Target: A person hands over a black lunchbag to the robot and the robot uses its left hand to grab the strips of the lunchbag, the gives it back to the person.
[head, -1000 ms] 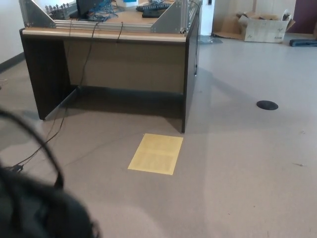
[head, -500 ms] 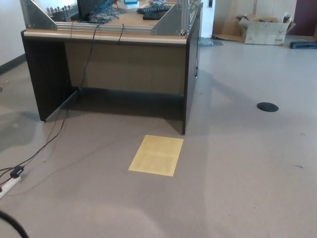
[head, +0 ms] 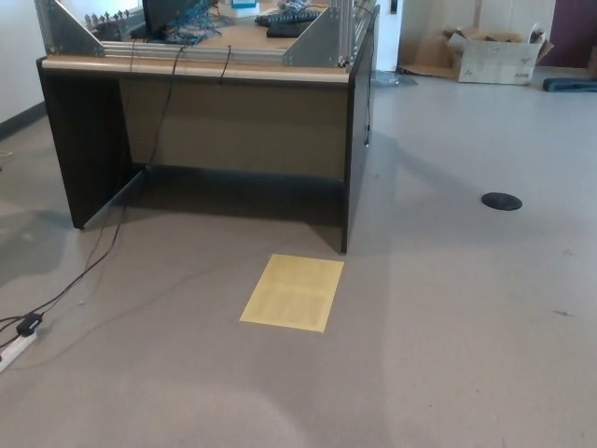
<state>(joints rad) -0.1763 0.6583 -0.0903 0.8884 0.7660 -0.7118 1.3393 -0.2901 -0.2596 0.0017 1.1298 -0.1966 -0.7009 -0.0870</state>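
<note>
1. Gone since a second ago is the black lunchbag that filled the lower-left corner; even the last dark strap tip seen half a second ago has left the picture.
2. Neither robot hand shows, so their fingers cannot be judged.
3. On the grey floor [head: 448, 317] lies a yellow rectangular sheet [head: 293, 291].
4. Beyond it stands a dark wooden desk [head: 233, 121], its top cut off; black cables [head: 103, 252] trail to a white power strip [head: 11, 351], partly cropped.
5. Far right, a cardboard box [head: 494, 54].

lunchbag: gone from lower-left since 1 s ago | strap sliver at 0.5 s: gone too
</note>
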